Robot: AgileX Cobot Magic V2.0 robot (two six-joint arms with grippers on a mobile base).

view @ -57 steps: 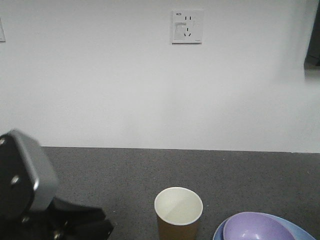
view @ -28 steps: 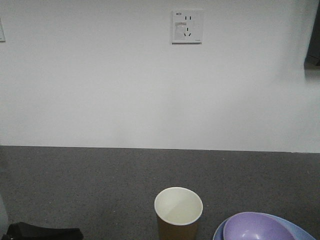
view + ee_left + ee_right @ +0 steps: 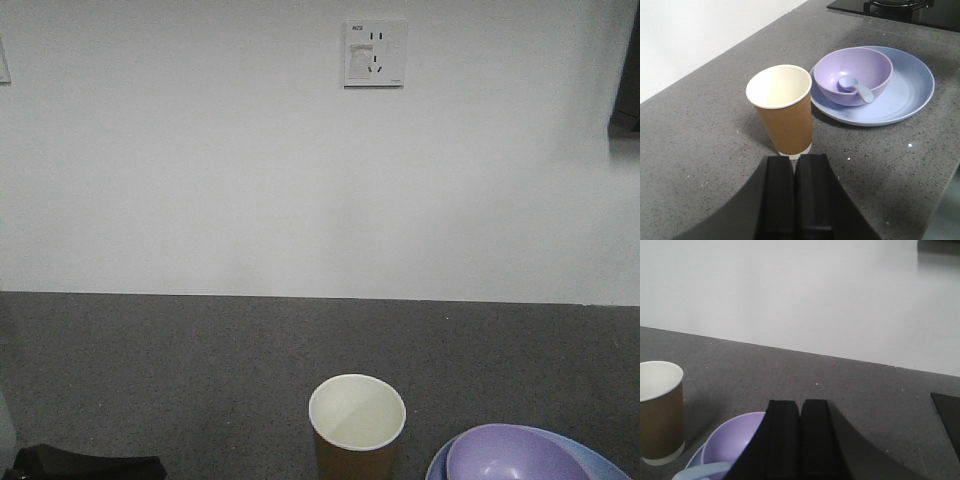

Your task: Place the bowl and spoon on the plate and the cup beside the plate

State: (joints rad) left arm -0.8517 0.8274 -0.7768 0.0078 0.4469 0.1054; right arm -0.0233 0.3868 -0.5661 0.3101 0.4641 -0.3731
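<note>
The brown paper cup point(image 3: 782, 107) stands upright on the grey counter, just left of the light blue plate point(image 3: 905, 95). The purple bowl point(image 3: 854, 75) sits on that plate, and the pale spoon point(image 3: 855, 88) lies inside the bowl. My left gripper point(image 3: 794, 162) is shut and empty, well above the counter. My right gripper point(image 3: 800, 407) is also shut and empty, above the near side of the bowl point(image 3: 732, 442). The front view shows the cup point(image 3: 357, 425), the bowl point(image 3: 510, 455) and the plate's rim point(image 3: 600, 462) at the bottom edge.
A white wall with a socket plate point(image 3: 375, 53) rises behind the counter. A black cooktop point(image 3: 900, 10) lies beyond the plate, its corner point(image 3: 947, 420) also showing in the right wrist view. A dark part of the left arm point(image 3: 85, 466) sits at the front view's lower left.
The left arm has dropped back from the lower left of the front view between one second and half a second ago. It has held still since. Cup, bowl and plate have not moved.
</note>
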